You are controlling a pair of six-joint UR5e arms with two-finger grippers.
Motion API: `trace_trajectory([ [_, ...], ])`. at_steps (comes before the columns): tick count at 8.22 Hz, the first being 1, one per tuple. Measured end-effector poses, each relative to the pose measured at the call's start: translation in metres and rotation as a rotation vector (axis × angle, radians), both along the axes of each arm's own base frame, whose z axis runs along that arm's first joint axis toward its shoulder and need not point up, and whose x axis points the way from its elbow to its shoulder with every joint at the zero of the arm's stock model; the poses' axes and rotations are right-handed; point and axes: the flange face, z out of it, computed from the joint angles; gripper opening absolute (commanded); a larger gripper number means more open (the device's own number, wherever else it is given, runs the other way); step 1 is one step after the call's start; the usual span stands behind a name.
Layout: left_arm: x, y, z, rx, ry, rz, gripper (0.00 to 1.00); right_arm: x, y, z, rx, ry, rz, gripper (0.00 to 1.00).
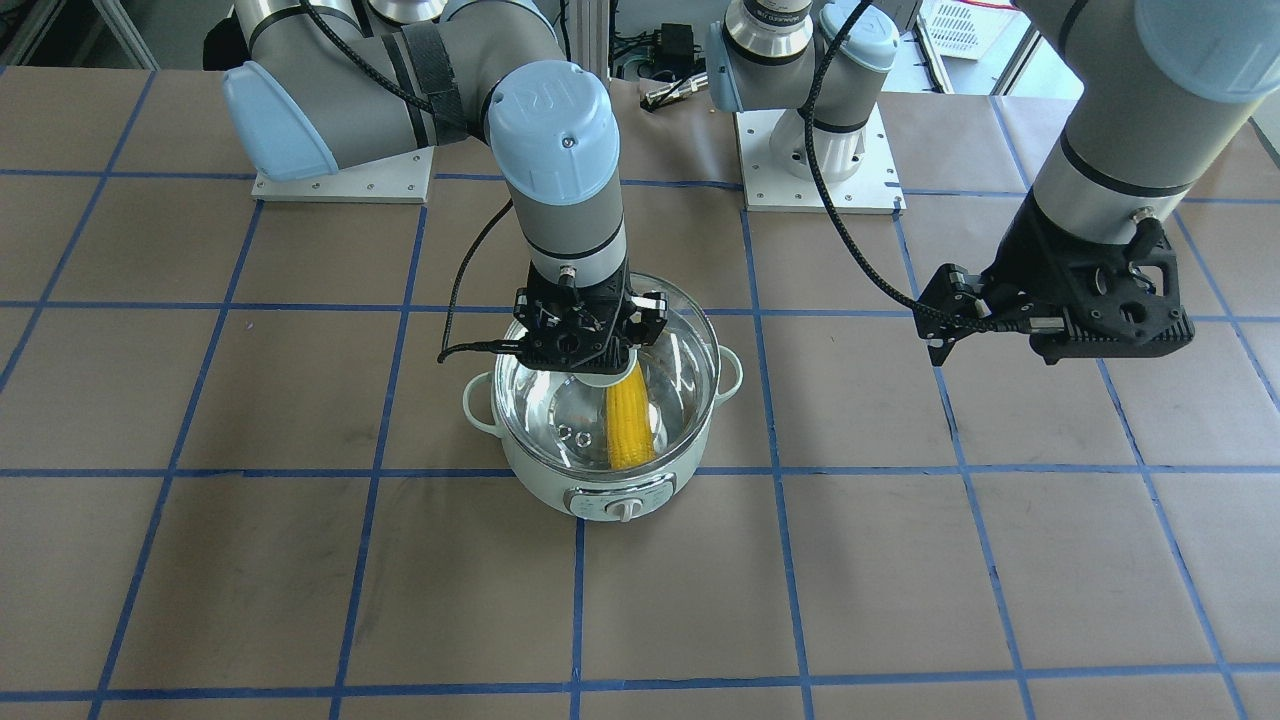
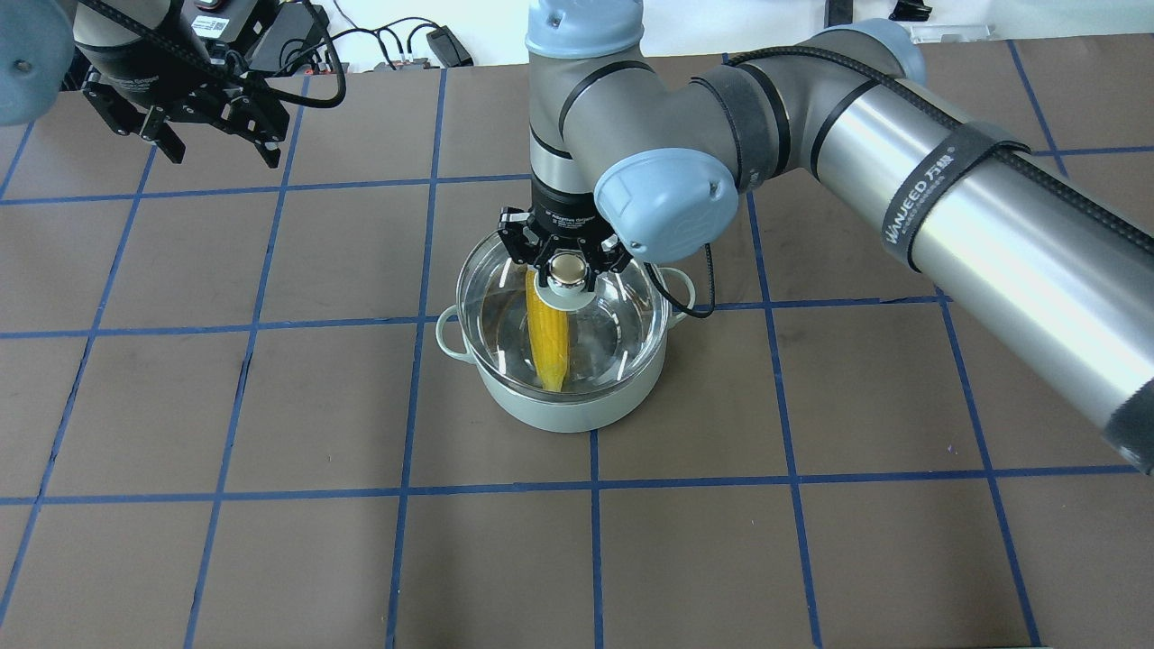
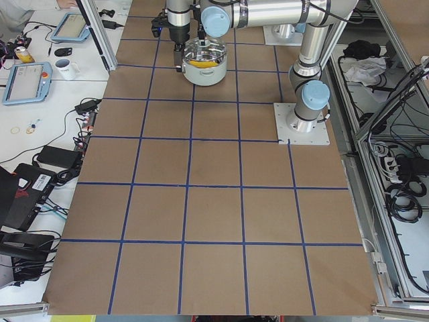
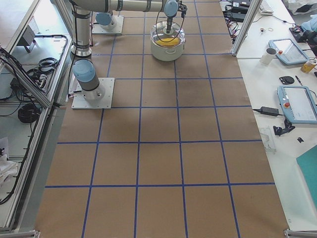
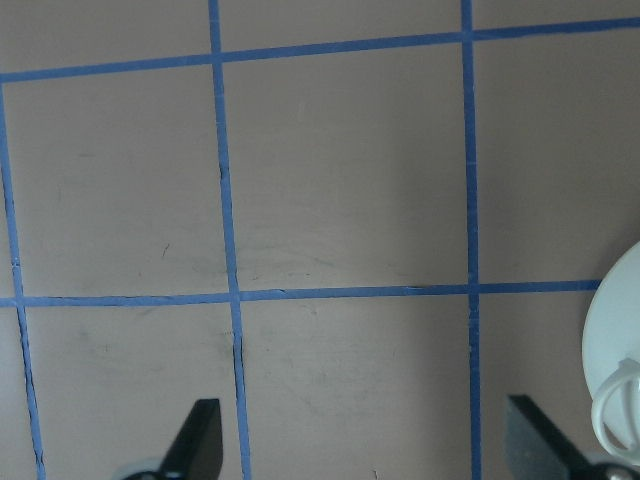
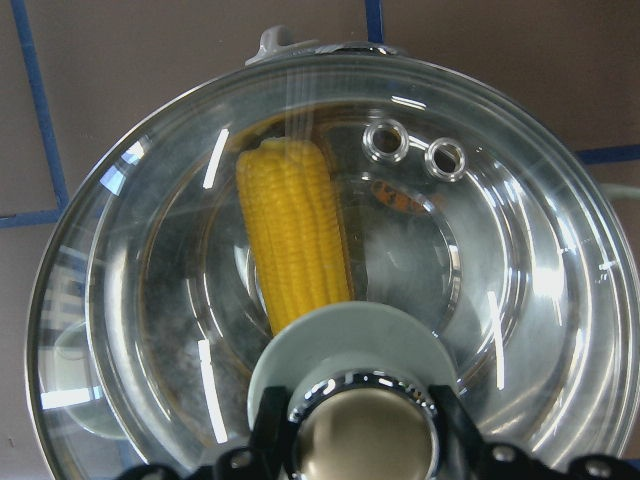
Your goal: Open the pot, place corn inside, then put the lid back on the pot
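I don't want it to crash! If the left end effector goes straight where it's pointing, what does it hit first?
Probably the bare table: the left end effector points down at brown paper with blue lines. The pot sits off to one side.

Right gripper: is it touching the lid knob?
Touching. The right wrist view shows the right gripper fingers pressed against both sides of the lid knob.

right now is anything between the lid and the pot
Nothing visible does. The lid, gripped by the right end effector, is over the pot, and the corn lies inside, under it.
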Motion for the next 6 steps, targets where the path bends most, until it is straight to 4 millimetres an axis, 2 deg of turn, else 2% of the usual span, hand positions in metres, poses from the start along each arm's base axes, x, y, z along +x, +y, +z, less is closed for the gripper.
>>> trace_trajectory([
  [6,-0.0011,0.0021,-0.0034,0.006,0.003,-0.001,1.0,-0.001,0.0027,-0.0048,0.013,0.005,-0.001,0.0],
])
